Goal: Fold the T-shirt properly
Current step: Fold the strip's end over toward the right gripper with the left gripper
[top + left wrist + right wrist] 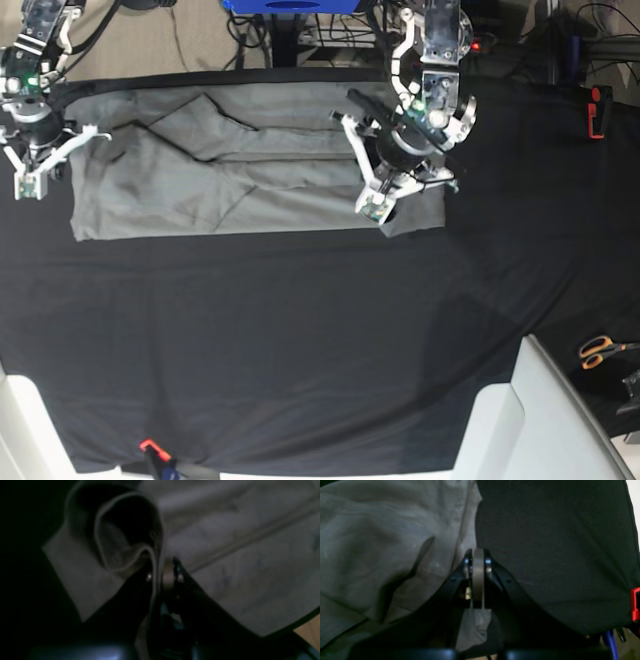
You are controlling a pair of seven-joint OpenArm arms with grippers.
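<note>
While your left gripper (163,576) pinches a folded edge of the T-shirt (250,175) at its hem end, the cloth rises in a loop between the fingers in the left wrist view. Your right gripper (478,562) has its fingers pressed together, empty and raised beside the shirt's edge at the opposite end, where grey fabric meets the black table cloth (300,340). You have the T-shirt lying as a long folded band across the far part of the table, stretched between the two arms.
</note>
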